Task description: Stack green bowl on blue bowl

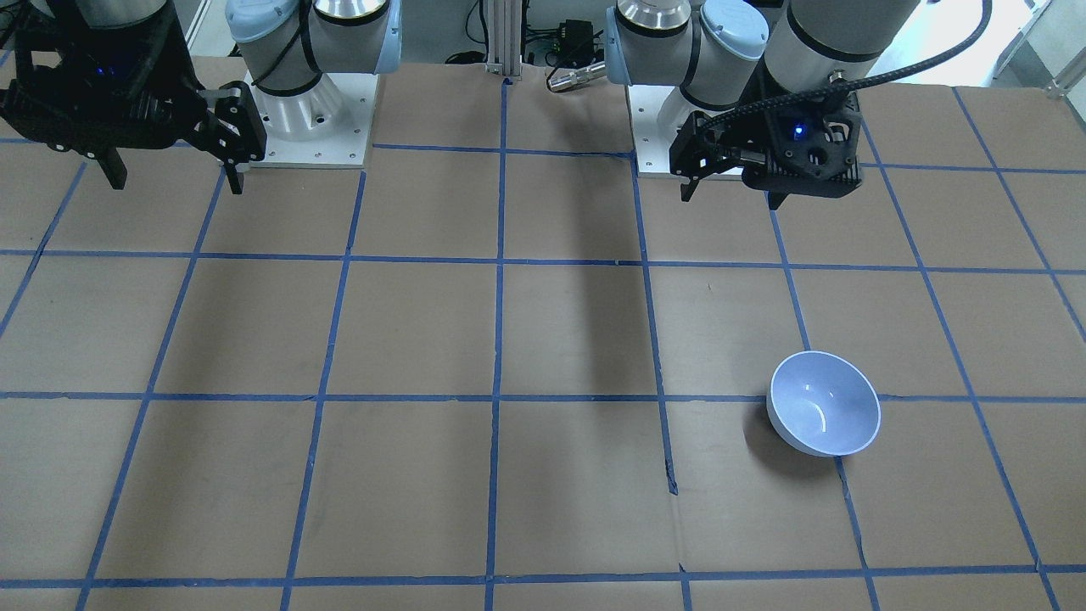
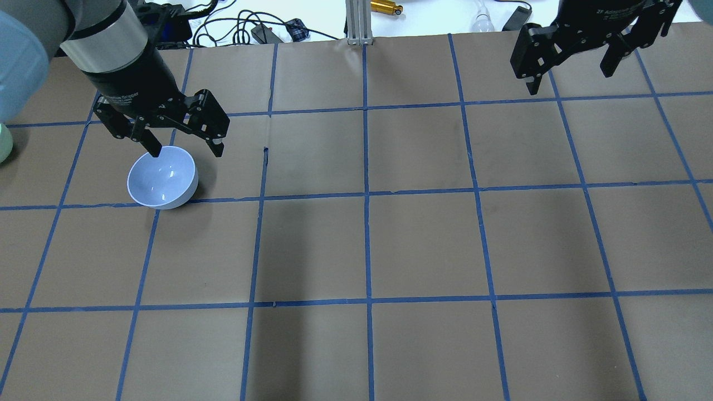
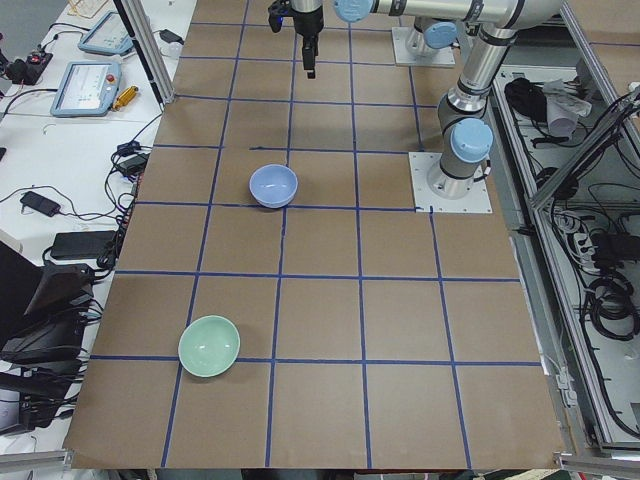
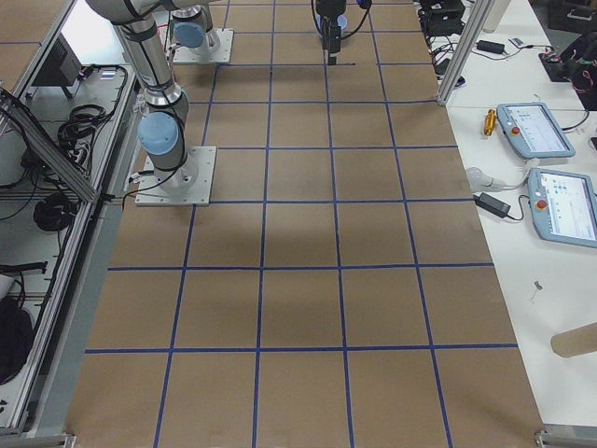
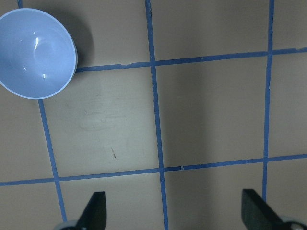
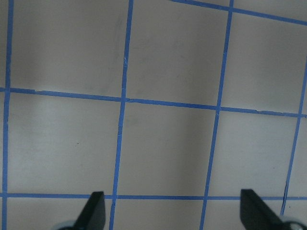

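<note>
The blue bowl (image 2: pixel 162 177) stands upright on the table on my left side; it also shows in the front view (image 1: pixel 823 403), the left side view (image 3: pixel 273 186) and the left wrist view (image 5: pixel 36 52). The green bowl (image 3: pixel 209 346) stands upright farther toward the table's left end, apart from the blue bowl; only a sliver of it (image 2: pixel 3 143) shows at the overhead view's left edge. My left gripper (image 2: pixel 184 147) is open and empty, raised above the table near the blue bowl. My right gripper (image 2: pixel 571 75) is open and empty, raised over the table's right side.
The table is brown paper with a blue tape grid (image 1: pixel 496 395). The two arm bases (image 1: pixel 310 127) sit at the robot's edge. Cables and devices (image 2: pixel 267 30) lie beyond the far edge. A side table with tablets (image 4: pixel 536 126) runs along the table's far edge.
</note>
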